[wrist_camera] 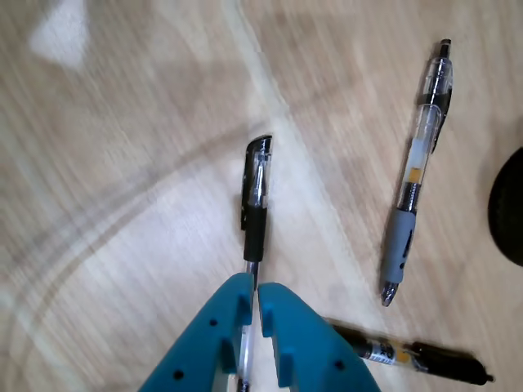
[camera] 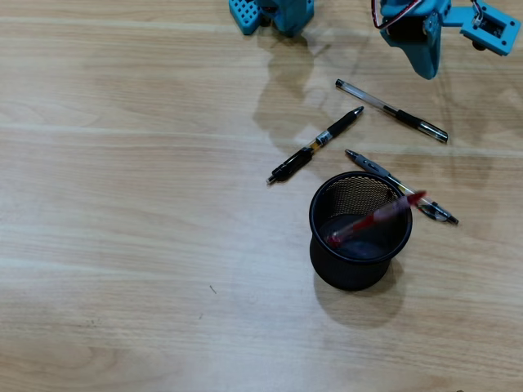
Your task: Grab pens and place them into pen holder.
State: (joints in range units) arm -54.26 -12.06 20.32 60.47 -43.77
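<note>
The pen holder is a black mesh cup right of centre in the overhead view, and a red pen leans inside it over the rim. Three pens lie on the table: a black one with a yellowish band, a clear one with black ends, and a grey-ended one partly behind the cup. My blue gripper hovers at the top right. In the wrist view the gripper is almost shut, holding nothing, above the clear black-ended pen. The grey-ended pen and the banded pen lie to the right.
Another blue robot part hangs over the wooden table at the top edge of the overhead view. The holder's dark rim shows at the right edge of the wrist view.
</note>
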